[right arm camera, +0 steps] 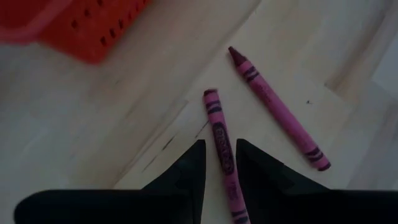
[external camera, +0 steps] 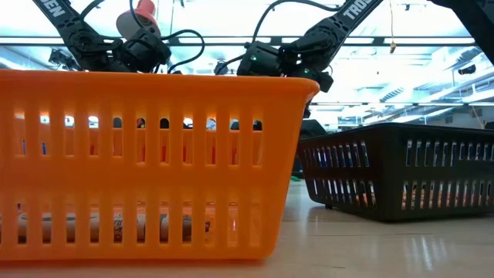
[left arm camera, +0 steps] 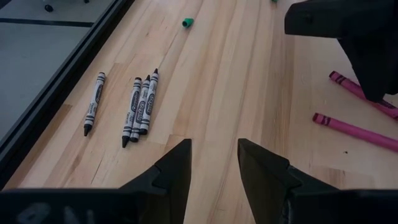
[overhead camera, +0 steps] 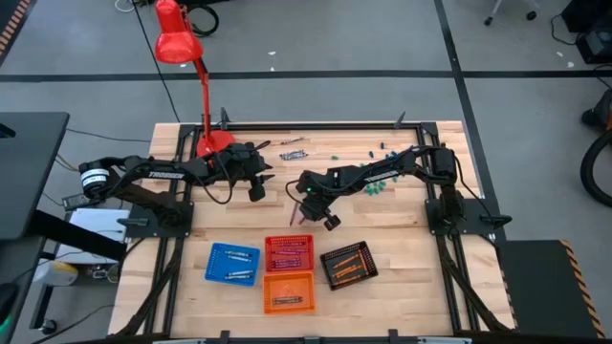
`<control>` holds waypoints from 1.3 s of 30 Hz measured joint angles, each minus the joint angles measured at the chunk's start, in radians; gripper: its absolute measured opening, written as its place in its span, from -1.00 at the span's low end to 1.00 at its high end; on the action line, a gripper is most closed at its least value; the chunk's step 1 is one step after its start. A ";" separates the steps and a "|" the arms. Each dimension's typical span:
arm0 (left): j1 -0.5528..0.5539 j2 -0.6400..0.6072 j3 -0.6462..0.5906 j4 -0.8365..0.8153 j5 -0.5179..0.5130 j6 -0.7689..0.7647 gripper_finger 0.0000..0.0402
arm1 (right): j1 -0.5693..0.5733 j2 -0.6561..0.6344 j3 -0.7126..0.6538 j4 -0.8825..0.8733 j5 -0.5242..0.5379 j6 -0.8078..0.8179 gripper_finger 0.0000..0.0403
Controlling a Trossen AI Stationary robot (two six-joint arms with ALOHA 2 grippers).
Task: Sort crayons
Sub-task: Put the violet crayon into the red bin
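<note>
Two magenta crayons lie flat on the wooden table: one [right arm camera: 221, 143] runs between the fingers of my right gripper [right arm camera: 221, 167], the other [right arm camera: 273, 106] lies beside it. My right gripper is slightly open and points down at the table's middle [overhead camera: 320, 215]. Its fingers stand on either side of the first crayon; I cannot tell whether they touch it. Several grey crayons [left arm camera: 140, 106] lie near the far edge, and one more [left arm camera: 94, 102] lies apart from them. My left gripper [left arm camera: 214, 162] is open and empty, hovering left of the middle [overhead camera: 260, 186].
Four small baskets stand toward the near edge: blue [overhead camera: 232, 264], red [overhead camera: 289, 252], orange [overhead camera: 288, 292] and black [overhead camera: 348, 265]. A red lamp's base [overhead camera: 212, 143] stands at the far left. Tiny green and blue bits [overhead camera: 373, 189] lie scattered at the far right.
</note>
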State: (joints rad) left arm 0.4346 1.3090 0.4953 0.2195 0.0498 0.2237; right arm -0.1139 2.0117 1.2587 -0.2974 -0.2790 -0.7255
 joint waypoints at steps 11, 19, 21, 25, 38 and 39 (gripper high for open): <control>0.000 0.000 0.000 0.000 0.000 -0.001 -0.30 | -0.046 -0.001 -0.054 0.049 -0.050 0.132 -0.55; 0.000 0.000 0.000 0.000 0.000 -0.001 -0.30 | -0.057 -0.010 -0.127 0.121 -0.008 0.133 -0.62; 0.000 0.000 0.000 0.000 0.000 -0.001 -0.30 | -0.056 -0.008 -0.128 0.118 -0.008 0.133 -0.70; 0.000 0.000 0.000 0.000 0.000 -0.001 -0.30 | -0.057 -0.008 -0.130 0.122 -0.015 0.145 -0.90; 0.000 0.000 0.000 0.001 0.000 -0.001 -0.30 | -0.038 -0.166 -0.135 0.171 -0.018 0.318 -0.85; 0.000 0.000 0.000 0.001 0.000 -0.001 -0.30 | -0.033 -0.180 -0.135 0.177 -0.035 0.343 -0.85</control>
State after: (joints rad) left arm 0.4347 1.3087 0.4953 0.2203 0.0498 0.2230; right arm -0.1466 1.8319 1.1236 -0.1207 -0.3139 -0.3824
